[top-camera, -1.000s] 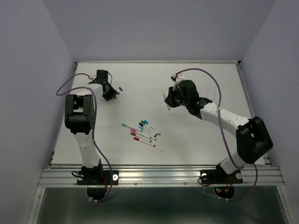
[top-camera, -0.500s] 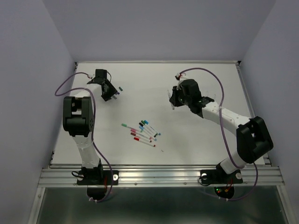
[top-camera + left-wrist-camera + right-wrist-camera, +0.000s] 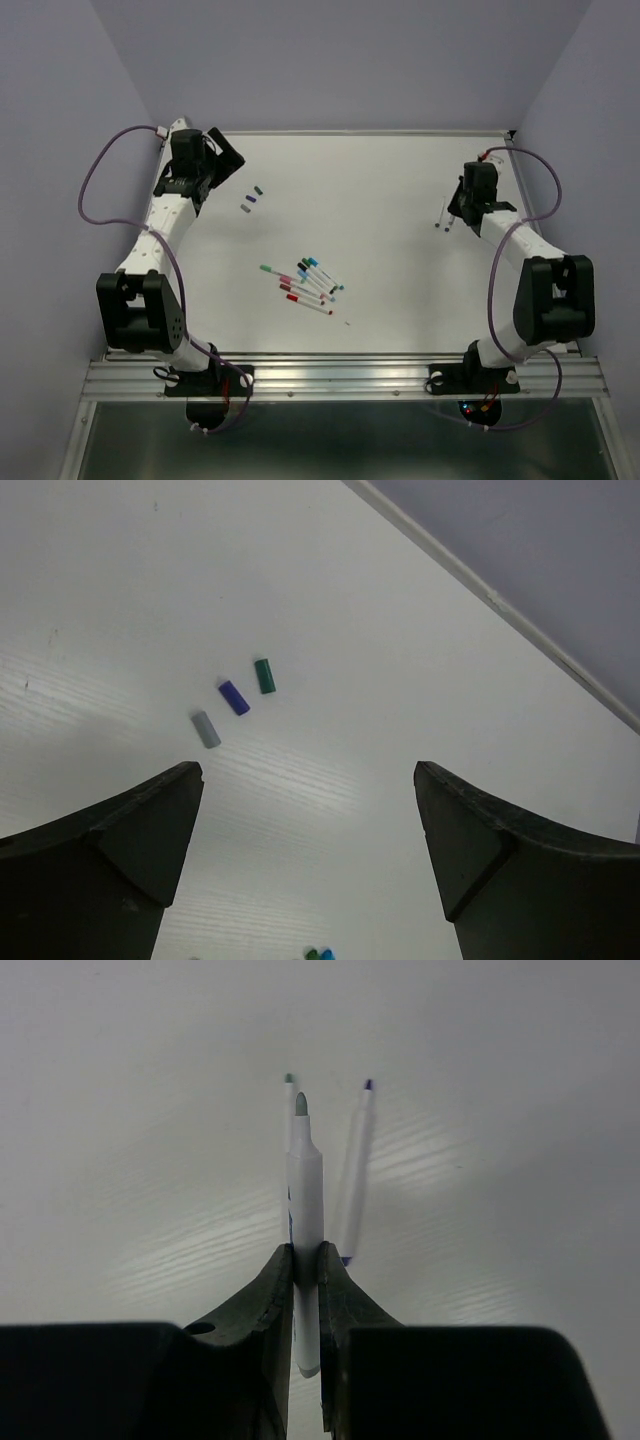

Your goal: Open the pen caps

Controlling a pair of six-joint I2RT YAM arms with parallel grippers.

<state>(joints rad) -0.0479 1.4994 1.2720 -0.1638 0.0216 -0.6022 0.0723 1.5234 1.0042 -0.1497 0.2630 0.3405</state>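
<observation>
Overhead, the left end effector (image 3: pixel 308 780) hung above the far-left part of the tabletop (image 3: pixel 400 280) with its fingers spread wide and nothing between them. Below it lay a green cap (image 3: pixel 264 675), a purple cap (image 3: pixel 233 697) and a grey cap (image 3: pixel 206 729), close together in a short row but apart. Near the right edge, the right end effector (image 3: pixel 307 1260) pinched a white pen (image 3: pixel 305 1185), its tip bare. A purple-tipped pen (image 3: pixel 354 1175) lay just beside it, and possibly another, mostly hidden behind. A loose cluster of pens (image 3: pixel 303 280) with coloured ends lay mid-table.
</observation>
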